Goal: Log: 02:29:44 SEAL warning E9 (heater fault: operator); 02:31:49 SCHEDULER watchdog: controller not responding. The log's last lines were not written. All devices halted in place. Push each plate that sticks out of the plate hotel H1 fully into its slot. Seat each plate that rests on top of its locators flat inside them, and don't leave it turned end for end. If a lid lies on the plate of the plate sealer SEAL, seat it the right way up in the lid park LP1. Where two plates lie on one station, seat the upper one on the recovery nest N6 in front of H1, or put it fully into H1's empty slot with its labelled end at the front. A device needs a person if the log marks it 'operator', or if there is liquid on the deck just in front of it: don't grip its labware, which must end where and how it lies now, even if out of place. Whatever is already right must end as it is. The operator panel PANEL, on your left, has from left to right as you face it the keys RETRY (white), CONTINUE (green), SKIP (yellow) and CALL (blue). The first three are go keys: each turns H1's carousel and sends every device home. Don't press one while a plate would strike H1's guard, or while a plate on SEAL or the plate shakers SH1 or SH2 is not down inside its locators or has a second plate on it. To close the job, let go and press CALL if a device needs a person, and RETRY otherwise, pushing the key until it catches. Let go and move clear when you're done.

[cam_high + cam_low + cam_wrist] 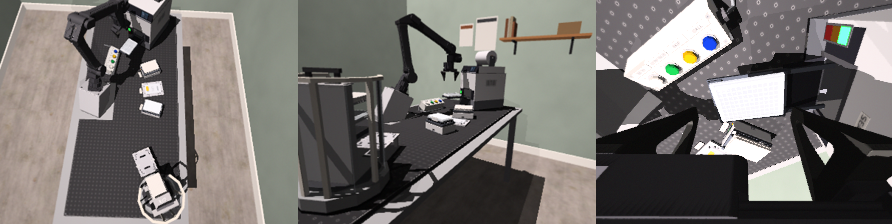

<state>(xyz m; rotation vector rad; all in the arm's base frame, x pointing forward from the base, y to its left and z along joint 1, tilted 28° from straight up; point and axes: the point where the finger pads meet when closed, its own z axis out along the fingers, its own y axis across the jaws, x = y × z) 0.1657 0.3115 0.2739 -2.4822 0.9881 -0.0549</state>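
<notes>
My gripper (118, 28) (450, 76) (744, 112) is open and empty. It hangs in the air between the plate sealer SEAL (149, 15) (484, 88) (836, 45) and the panel PANEL (112, 58) (432, 105) (651, 62). A white gridded plate (129, 46) (748, 95) lies on SEAL's stage, straight below the fingers. The panel's blue key (710, 43), yellow key (688, 56) and green key (671, 69) show in the wrist view. The plate hotel H1 (141, 200) (335, 140) stands at the near end, with a white plate (156, 184) in it. The recovery nest N6 (144, 160) (379, 141) in front of it is bare.
Three stations stand in a row at mid-deck: one with a white plate (150, 68) (463, 110), one flat white piece with a yellow mark (153, 88), and one with a white plate (153, 107) (439, 119). The arm's base block (94, 97) stands left of them.
</notes>
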